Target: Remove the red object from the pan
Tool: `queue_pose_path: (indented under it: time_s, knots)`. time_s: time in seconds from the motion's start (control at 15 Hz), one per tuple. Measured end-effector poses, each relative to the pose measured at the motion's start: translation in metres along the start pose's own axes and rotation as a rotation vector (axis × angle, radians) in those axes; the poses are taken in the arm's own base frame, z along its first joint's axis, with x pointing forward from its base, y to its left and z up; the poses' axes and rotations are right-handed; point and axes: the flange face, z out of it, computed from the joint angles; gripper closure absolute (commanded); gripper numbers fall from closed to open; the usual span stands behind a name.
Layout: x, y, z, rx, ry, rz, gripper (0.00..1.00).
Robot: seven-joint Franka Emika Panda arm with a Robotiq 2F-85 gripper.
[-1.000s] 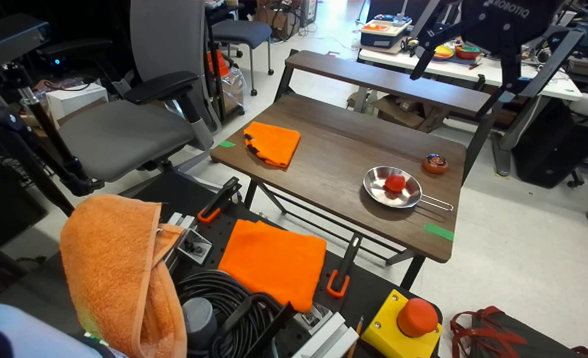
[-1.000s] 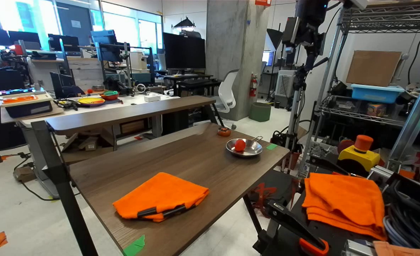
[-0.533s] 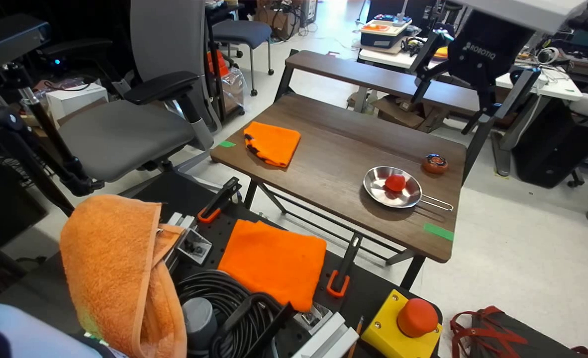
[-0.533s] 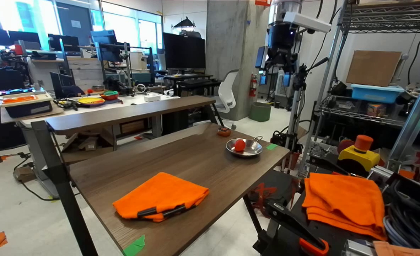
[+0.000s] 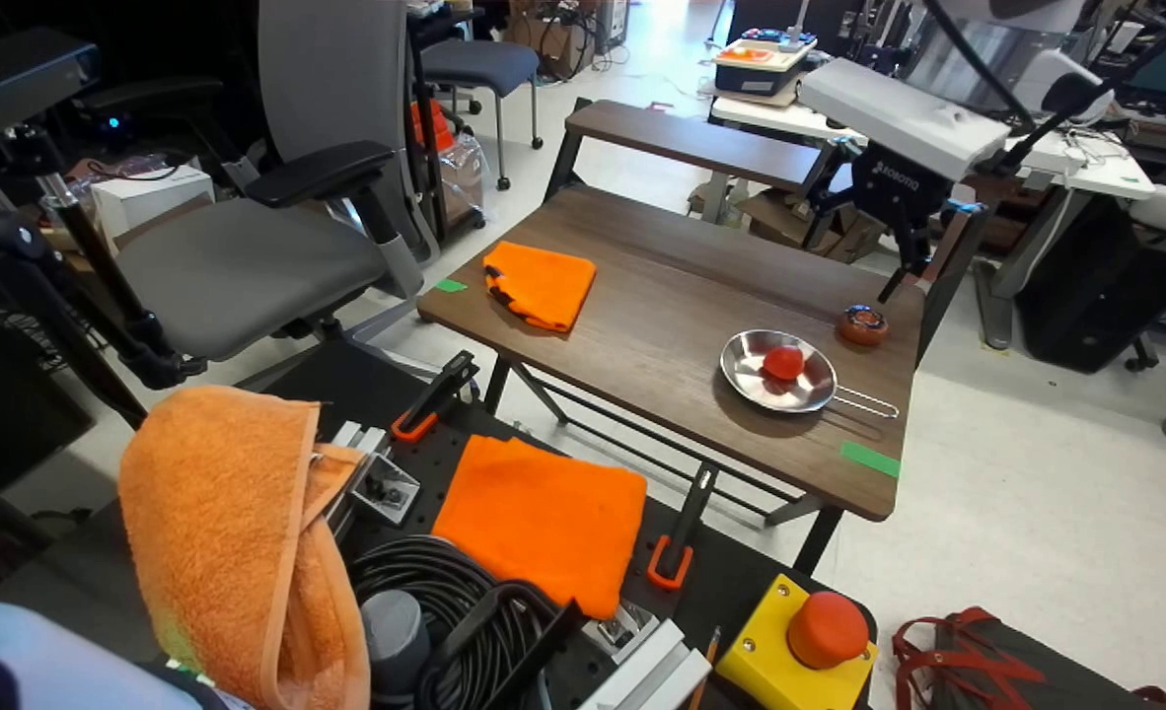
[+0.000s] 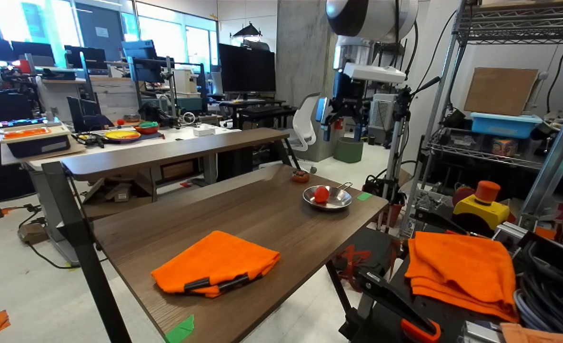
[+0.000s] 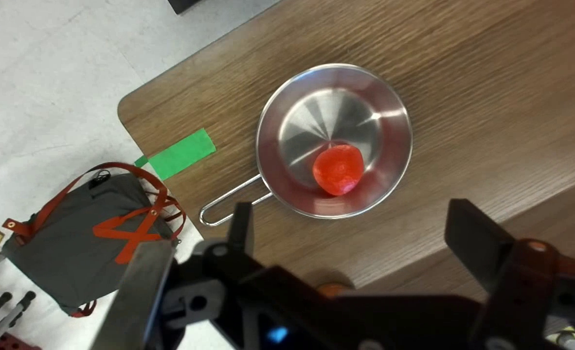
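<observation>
Robotiq gripper positioned above brown desk, jaws parted. Red ball seated inside metal frying pan. Folded orange cloth lying near the desk's opposite end.

Your arm hangs down right of centre in both exterior views; your gripper points downward, fingers spread wide.

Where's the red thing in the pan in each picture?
In an exterior view: the red thing is right of centre, at mid-height.
In an exterior view: the red thing is a little right of and below centre.
Wrist view: the red thing is just right of centre.
All three show green tape near the pan.
</observation>
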Motion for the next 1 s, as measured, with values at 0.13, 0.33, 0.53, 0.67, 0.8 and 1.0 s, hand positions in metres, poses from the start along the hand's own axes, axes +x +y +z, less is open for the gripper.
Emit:
queue_pose_path:
  time_s: [0.13,0.33,0.53,0.67,0.8,1.0]
  knots:
    - [0.006,-0.007,0.013,0.01,0.03,0.014,0.0]
    - [0.015,-0.015,0.03,0.023,0.059,0.04,0.0]
    - [0.022,-0.02,0.047,0.021,0.063,0.057,0.0]
    - [0.026,-0.022,0.06,0.016,0.06,0.069,0.0]
    - [0.029,-0.023,0.073,0.011,0.051,0.08,0.0]
    - [0.031,-0.024,0.095,-0.001,0.032,0.093,0.0]
